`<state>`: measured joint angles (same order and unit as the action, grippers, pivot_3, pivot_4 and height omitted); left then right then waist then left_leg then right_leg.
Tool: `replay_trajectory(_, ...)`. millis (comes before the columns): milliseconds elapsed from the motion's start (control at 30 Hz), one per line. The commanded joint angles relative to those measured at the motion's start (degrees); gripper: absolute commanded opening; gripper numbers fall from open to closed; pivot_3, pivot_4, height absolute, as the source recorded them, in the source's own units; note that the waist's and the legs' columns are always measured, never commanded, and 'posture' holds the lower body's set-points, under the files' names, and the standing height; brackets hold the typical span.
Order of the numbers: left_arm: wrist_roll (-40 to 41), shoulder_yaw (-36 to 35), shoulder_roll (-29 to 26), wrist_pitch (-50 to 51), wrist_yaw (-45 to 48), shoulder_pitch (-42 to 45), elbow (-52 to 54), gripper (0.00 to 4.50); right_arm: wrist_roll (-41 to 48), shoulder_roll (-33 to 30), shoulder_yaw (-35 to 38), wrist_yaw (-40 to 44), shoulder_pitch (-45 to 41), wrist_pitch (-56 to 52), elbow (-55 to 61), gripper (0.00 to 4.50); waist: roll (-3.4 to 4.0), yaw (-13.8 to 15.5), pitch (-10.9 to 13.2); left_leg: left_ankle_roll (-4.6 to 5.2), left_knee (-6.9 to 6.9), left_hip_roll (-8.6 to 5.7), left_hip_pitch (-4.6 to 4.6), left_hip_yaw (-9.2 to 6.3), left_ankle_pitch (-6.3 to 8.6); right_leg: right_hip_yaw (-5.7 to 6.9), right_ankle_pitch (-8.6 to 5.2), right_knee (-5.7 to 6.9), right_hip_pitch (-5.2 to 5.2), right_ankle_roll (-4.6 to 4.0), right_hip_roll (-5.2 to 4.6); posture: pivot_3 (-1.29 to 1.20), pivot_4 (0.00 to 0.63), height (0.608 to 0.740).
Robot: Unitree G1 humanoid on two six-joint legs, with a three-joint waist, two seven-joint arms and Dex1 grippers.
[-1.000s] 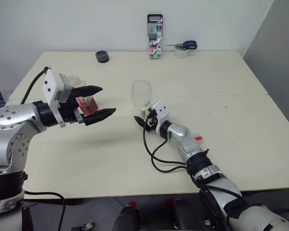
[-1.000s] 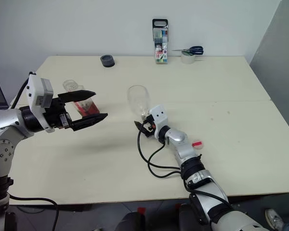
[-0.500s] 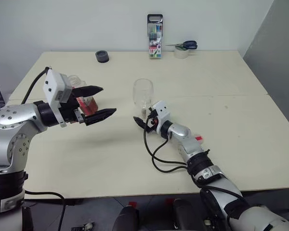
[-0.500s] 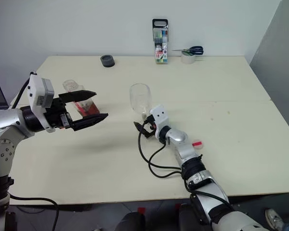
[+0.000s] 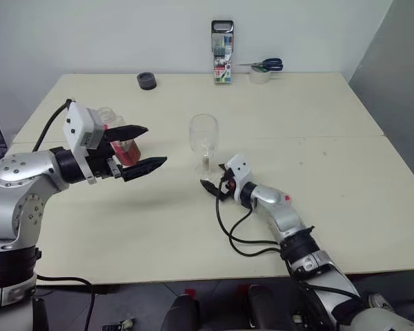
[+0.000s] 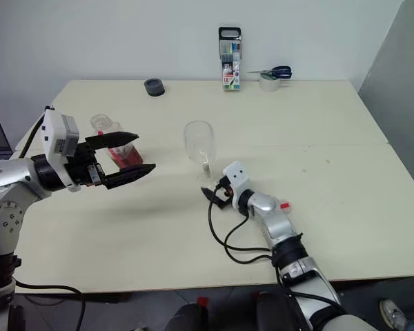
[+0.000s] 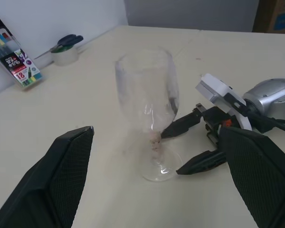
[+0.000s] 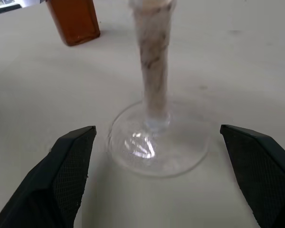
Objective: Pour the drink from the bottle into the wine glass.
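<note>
Left gripper [image 5: 141, 147]: fingers spread wide, holding nothing, raised above the table [image 5: 317, 117].
Bottle [image 6: 117, 145]: upright on the table's left side, just beyond the left gripper, red drink [image 8: 76, 19] inside; the left arm was plainly the nearer.
Wine glass [image 5: 204, 141]: upright near the table's middle, bowl empty.
Right gripper [image 6: 217, 194]: low by the glass's foot, fingers wide apart, gripping nothing.
Key relation: bottle axis vertical, standing off to the far side of the open left fingers.
</note>
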<state>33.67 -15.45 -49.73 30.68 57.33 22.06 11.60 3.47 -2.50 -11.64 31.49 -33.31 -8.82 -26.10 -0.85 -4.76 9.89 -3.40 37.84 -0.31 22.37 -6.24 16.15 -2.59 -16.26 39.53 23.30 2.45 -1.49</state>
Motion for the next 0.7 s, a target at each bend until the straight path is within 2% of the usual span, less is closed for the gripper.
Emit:
replay_trajectory(33, 0.0, -1.1, 0.1, -1.5, -0.2, -1.3, 1.4, 4.50, 0.0, -1.9, -0.2, 1.1, 1.5, -2.6, 6.6, 4.47, 0.00, 0.0, 0.0, 0.00, 0.00, 0.01, -0.01, 0.00, 0.00, 0.00, 0.00, 0.00, 0.00, 0.00, 0.00, 0.00, 0.150, 0.740)
replay_trajectory(233, -2.3, -0.3, 1.4, -4.0, -1.3, -6.0, 0.2, 4.50, -0.1, -7.4, -1.3, 3.4, 6.1, -6.5, 16.7, 4.47, 0.00, 0.1, 0.0, 0.00, 0.00, 0.00, 0.01, -0.01, 0.00, 0.01, 0.00, -0.04, 0.00, 0.00, -0.01, 0.00, 0.150, 0.740)
replay_trajectory(367, -5.2, -0.1, 4.2, -6.9, -4.3, -8.6, -2.1, 4.50, 1.1, -11.7, -2.3, 6.7, 9.7, -10.1, 24.7, 4.47, 0.01, 0.2, 0.0, 0.01, -0.01, 0.01, 0.01, -0.01, 0.01, 0.02, 0.00, -0.06, -0.02, 0.00, -0.01, 0.00, 0.150, 0.740)
replay_trajectory(700, -15.7, -0.7, 13.6, -20.4, -16.6, -12.7, -14.3, 4.50, 11.2, -19.7, 1.1, 13.2, 17.8, -17.4, 47.3, 4.47, -0.01, 1.3, 0.0, 0.02, 0.02, 0.02, 0.02, -0.02, 0.01, 0.04, 0.00, -0.17, -0.05, 0.00, -0.05, 0.00, 0.150, 0.740)
